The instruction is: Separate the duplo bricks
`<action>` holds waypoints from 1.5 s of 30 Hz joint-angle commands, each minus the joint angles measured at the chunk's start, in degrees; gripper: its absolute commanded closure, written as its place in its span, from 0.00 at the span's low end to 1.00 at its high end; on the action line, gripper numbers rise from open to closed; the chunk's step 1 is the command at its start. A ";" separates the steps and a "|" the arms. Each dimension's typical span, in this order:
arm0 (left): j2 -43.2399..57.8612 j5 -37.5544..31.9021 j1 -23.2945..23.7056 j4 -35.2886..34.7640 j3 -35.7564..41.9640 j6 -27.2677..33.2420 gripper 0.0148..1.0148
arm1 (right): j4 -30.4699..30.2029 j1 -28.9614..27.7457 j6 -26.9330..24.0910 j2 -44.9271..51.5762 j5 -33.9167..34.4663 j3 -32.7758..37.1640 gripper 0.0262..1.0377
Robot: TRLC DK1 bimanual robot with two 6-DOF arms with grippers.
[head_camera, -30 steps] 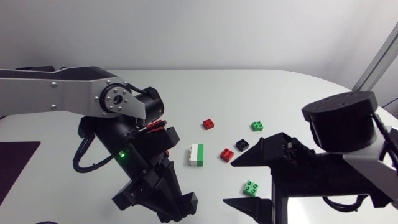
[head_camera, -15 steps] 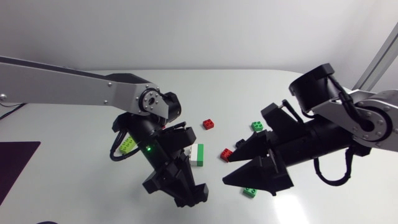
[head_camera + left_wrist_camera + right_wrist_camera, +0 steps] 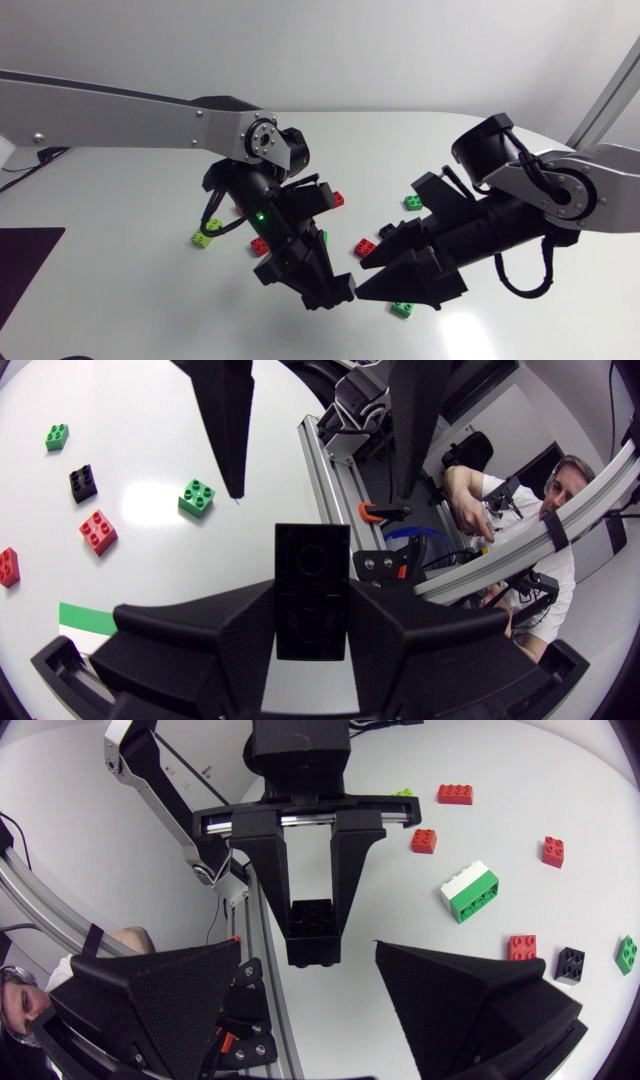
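My left gripper point(image 3: 334, 292) hangs above the table's middle, shut on a black duplo piece point(image 3: 312, 560) that sticks out past its fingertips. In the right wrist view the same black piece point(image 3: 313, 925) sits clamped between the left gripper's two fingers point(image 3: 350, 860). My right gripper point(image 3: 362, 278) faces it from the right, open, its wedge fingers point(image 3: 228, 430) spread wide to either side of the piece without touching it. A white and green stacked brick point(image 3: 468, 890) lies on the table beneath, mostly hidden in the head view.
Loose bricks dot the table: red ones point(image 3: 340, 198) point(image 3: 366, 246) point(image 3: 258, 246), green ones point(image 3: 413, 203) point(image 3: 403, 308), a lime one point(image 3: 203, 238) and a small black one point(image 3: 388, 231). A dark mat point(image 3: 25, 270) lies at the front left corner.
My left arm has swung right and toward the middle with the black piece, uncovering the lime brick. My right gripper has turned and come in to face it.
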 commanded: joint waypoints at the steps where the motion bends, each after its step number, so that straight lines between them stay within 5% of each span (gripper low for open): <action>1: 1.58 1.20 0.17 -2.22 2.64 2.16 0.81 | 0.06 -0.23 -0.81 1.45 -0.59 0.79 0.08; 16: 1.40 4.02 -0.18 -4.16 3.25 2.68 0.81 | 2.35 1.53 -0.37 1.54 -0.51 -0.27 0.20; 28: 1.84 4.81 -0.53 -3.81 3.69 2.68 0.81 | 4.90 3.38 1.92 0.40 -0.15 -1.59 0.49; 36: 2.02 5.51 -0.45 -3.81 4.39 2.51 0.81 | 4.90 3.82 2.00 -0.22 0.02 -1.94 0.51; 45: 2.02 8.67 0.08 -3.19 3.43 2.42 0.81 | 8.41 4.08 5.52 -2.85 0.90 -3.43 0.64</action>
